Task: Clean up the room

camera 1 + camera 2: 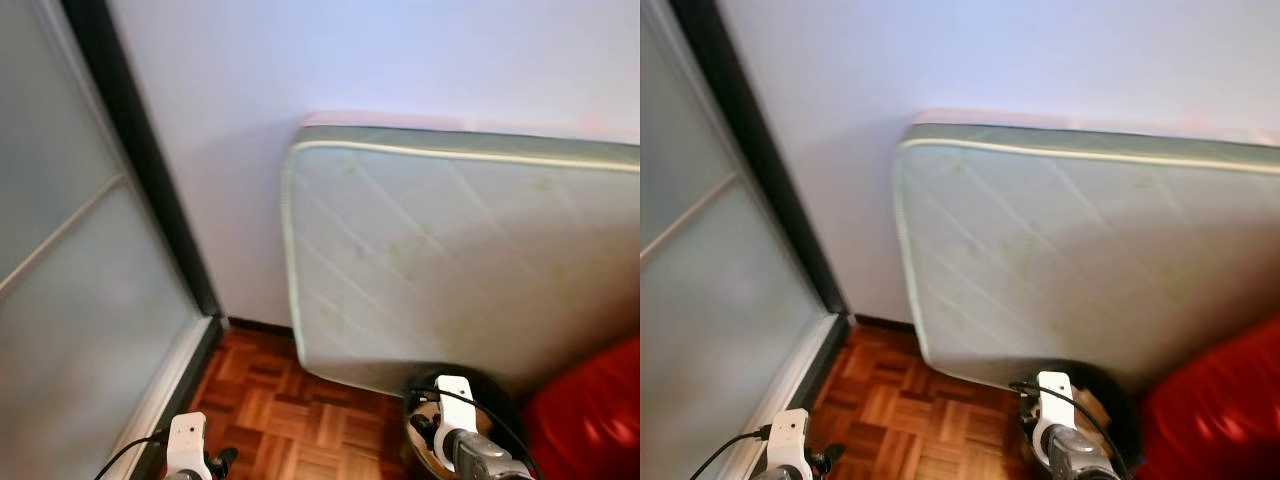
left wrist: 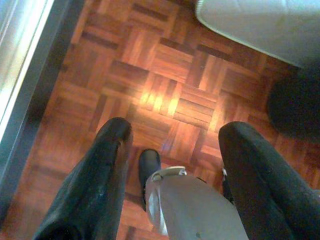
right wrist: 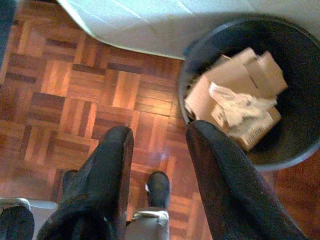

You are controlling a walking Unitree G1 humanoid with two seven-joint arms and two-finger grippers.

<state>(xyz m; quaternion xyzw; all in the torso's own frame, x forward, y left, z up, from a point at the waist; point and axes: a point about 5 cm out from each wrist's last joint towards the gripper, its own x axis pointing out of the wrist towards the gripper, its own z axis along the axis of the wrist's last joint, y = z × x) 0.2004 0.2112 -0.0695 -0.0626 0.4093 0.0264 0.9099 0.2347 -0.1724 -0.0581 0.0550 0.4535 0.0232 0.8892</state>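
A black round bin (image 3: pixel 300 100) stands on the parquet floor against a leaning mattress. It holds several pieces of brown cardboard (image 3: pixel 235 82) with a crumpled white wad (image 3: pixel 241 107) on top. My right gripper (image 3: pixel 159 131) hangs open and holds nothing, above the floor just beside the bin's rim. In the left eye view the right arm (image 1: pixel 458 415) sits over the bin (image 1: pixel 503 398). My left gripper (image 2: pixel 175 127) is open too, nothing between its fingers, over bare parquet (image 2: pixel 165 65). The left arm (image 1: pixel 187 440) is low near the sliding door.
A pale quilted mattress (image 1: pixel 450 260) leans on its side against the white wall. A frosted glass sliding door (image 1: pixel 70 300) with a dark frame (image 1: pixel 150 170) fills the left. Something red (image 1: pixel 590 410) lies at the right, next to the bin.
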